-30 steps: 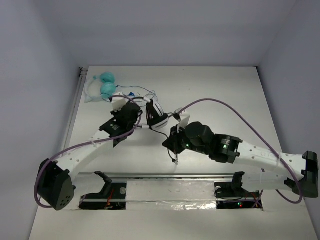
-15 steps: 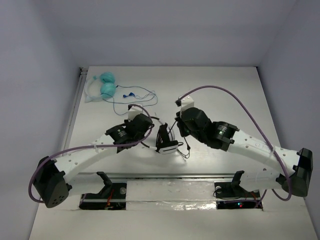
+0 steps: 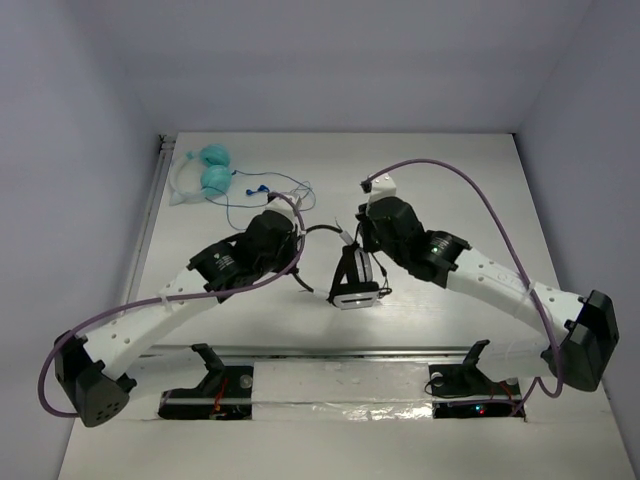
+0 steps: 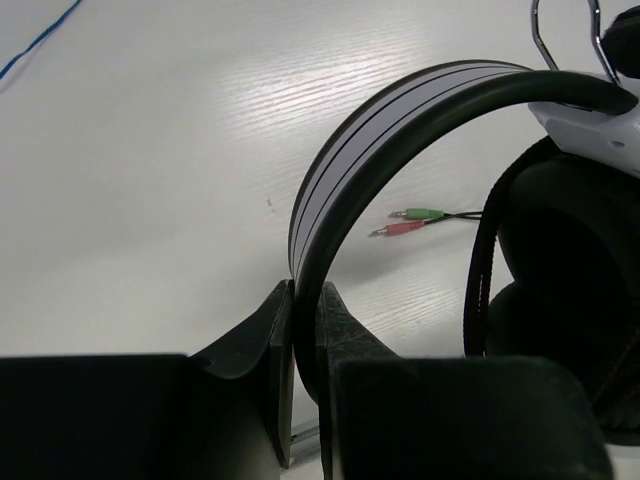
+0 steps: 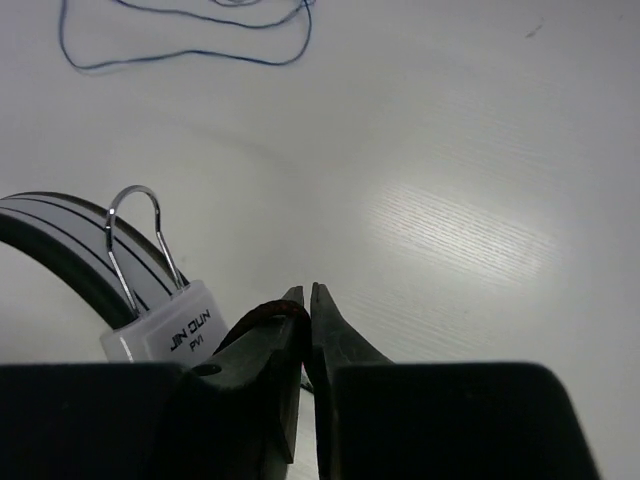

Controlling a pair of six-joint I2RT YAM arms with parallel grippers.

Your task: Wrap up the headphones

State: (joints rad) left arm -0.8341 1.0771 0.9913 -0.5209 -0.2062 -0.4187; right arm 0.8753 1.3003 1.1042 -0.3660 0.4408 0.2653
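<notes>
Headphones (image 3: 352,282) at frame centre in the top view, ear cups toward the lower edge, over the bench (image 3: 450,170). The left pincer (image 4: 305,305) clamps the band (image 4: 380,130) edgewise, jaws narrow. The right pincer (image 5: 308,300) is closed to a slit on the thin black cable (image 5: 262,314). 2 plugs (image 4: 408,221) dangle over the bench. Teal headphones (image 3: 205,172) sit at upper left.

Bright, even light from above on my white table (image 3: 450,180), only soft, faint shadows. On my right wrist camera a streaky patch of glare shines off the surface, and my right gripper (image 5: 308,292) sits dark and blurry up close. Left wrist camera: same sheen, the headphones (image 4: 400,110) fairly crisp, my left gripper (image 4: 305,292) a black, unfocused mass.
</notes>
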